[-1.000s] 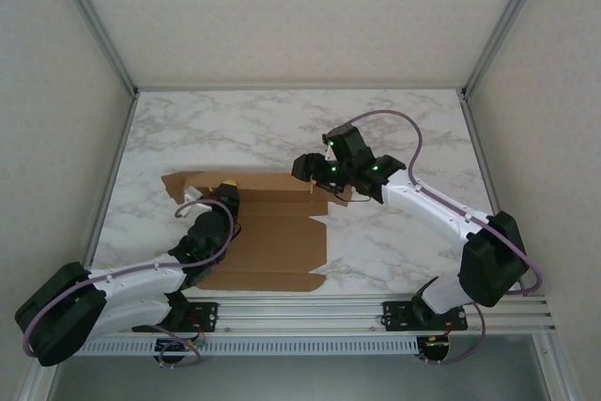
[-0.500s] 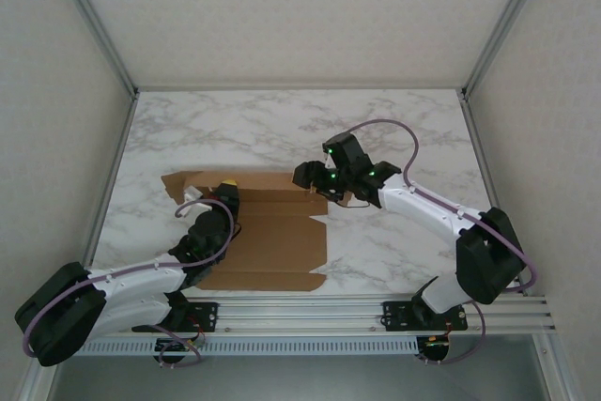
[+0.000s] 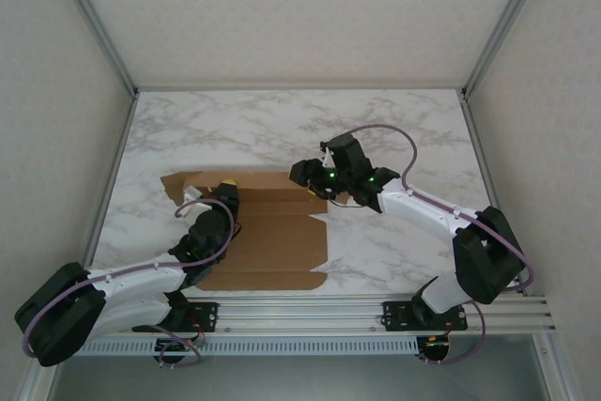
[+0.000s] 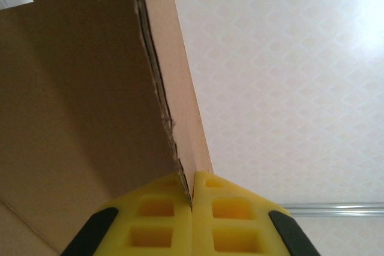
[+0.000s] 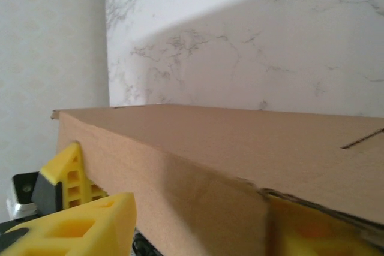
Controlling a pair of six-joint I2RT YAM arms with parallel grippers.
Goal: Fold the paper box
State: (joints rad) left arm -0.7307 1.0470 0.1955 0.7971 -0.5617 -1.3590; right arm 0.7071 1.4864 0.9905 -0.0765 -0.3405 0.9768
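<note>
Two arms at the paper box (image 3: 272, 232), a brown die-cut cardboard sheet lying on the near-left part of the marble table (image 3: 394, 129).

The left gripper (image 4: 192, 191) is clamped on the thin edge of a raised flap near the sheet's far-left corner, its yellow pads pressed together on the cardboard. The right gripper (image 3: 314, 185) sits at the sheet's far-right corner. Its wrist view shows a stood-up cardboard panel between its yellow fingers (image 5: 90, 226), which are parted to either side; whether they pinch the panel cannot be told. The rest of the sheet lies flat.
</note>
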